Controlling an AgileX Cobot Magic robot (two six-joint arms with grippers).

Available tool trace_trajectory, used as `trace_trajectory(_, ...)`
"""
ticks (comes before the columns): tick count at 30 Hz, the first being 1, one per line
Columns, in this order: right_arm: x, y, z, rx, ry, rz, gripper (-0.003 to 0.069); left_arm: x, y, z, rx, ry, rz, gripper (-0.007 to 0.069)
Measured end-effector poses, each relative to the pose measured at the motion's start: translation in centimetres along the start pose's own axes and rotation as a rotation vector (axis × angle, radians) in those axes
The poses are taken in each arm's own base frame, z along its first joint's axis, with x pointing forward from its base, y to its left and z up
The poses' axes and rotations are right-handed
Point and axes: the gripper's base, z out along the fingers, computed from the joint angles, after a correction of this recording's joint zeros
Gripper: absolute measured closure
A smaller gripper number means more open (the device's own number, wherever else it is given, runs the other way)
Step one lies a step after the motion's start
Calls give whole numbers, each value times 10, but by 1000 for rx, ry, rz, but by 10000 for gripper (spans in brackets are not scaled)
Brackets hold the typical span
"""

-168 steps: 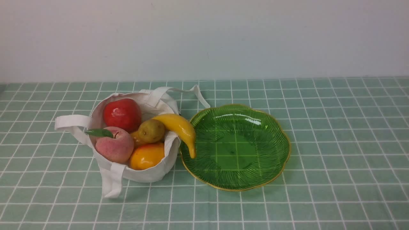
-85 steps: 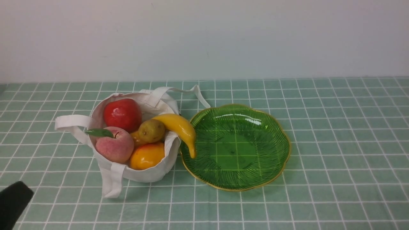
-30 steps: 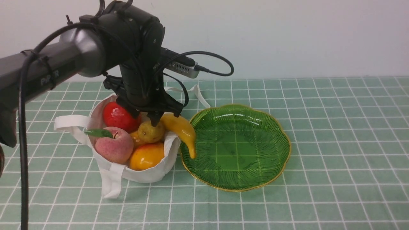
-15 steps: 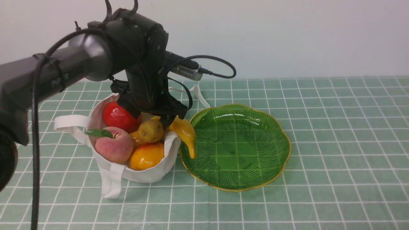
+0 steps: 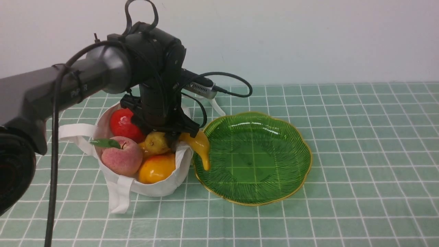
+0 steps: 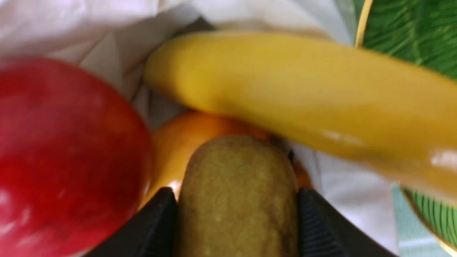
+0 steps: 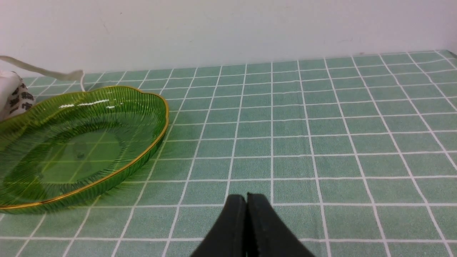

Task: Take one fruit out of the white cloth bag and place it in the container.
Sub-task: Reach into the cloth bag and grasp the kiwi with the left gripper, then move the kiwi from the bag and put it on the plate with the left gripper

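The olive-brown fruit (image 5: 156, 143) (image 6: 237, 192) lies on top of the other fruit in the white cloth bag (image 5: 161, 187) (image 6: 250, 14). My left gripper (image 5: 162, 136) (image 6: 237, 217) reaches down into the bag, and its black ribbed fingers (image 6: 160, 221) press against both sides of the fruit. The green glass container (image 5: 274, 154) (image 7: 82, 150) sits right of the bag, holding nothing but the banana's overhanging tip. In the right wrist view my right gripper (image 7: 246, 197) hovers shut over the tablecloth; the front view does not show it.
A yellow banana (image 5: 199, 145) (image 6: 303, 96) hangs over the bag's edge onto the dish rim, close beside the gripped fruit. A red apple (image 5: 123, 125), a peach (image 5: 121, 159) and orange fruits (image 5: 156, 168) fill the bag. Green checked cloth covers the table.
The left arm came in from the lower left, dropped over the bag and closed its fingers around the olive-brown fruit, which shifted slightly left. The banana stayed where it was.
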Motion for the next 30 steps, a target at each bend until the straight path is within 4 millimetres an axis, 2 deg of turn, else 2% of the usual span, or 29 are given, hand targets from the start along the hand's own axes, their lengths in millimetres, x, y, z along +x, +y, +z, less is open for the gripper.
trace_trajectory(3,0,0,0,0,1,0,671,-2,4,-30,30,-25,12,250)
trace_trajectory(4,0,0,0,0,1,0,671,-3,4,-33,30,-32,14,250)
trace_trajectory(5,0,0,0,0,1,0,671,-6,6,-49,47,-72,9,250)
trace_trajectory(6,0,0,0,0,1,0,671,-9,9,-82,102,-163,-11,250)
trace_trajectory(8,0,0,0,0,1,0,671,-9,8,-95,143,-194,-24,250)
trace_trajectory(9,0,0,0,0,1,0,671,-9,5,-111,215,-231,-44,250)
trace_trajectory(12,0,0,0,0,1,0,671,-8,-8,-119,342,-232,-60,250)
trace_trajectory(14,0,0,0,0,1,0,671,-14,-31,-105,425,-204,-55,250)
trace_trajectory(17,0,0,0,0,1,0,671,-26,-61,-71,459,-177,-33,250)
trace_trajectory(19,0,0,0,0,1,0,671,-27,-68,-63,463,-167,-31,250)
trace_trajectory(21,0,0,0,0,1,0,671,-32,-88,-36,469,-141,-21,250)
trace_trajectory(25,0,0,0,0,1,0,671,-36,-98,-21,471,-154,-19,234)
trace_trajectory(30,0,0,0,0,1,0,671,-43,-106,-7,475,-198,-29,76)
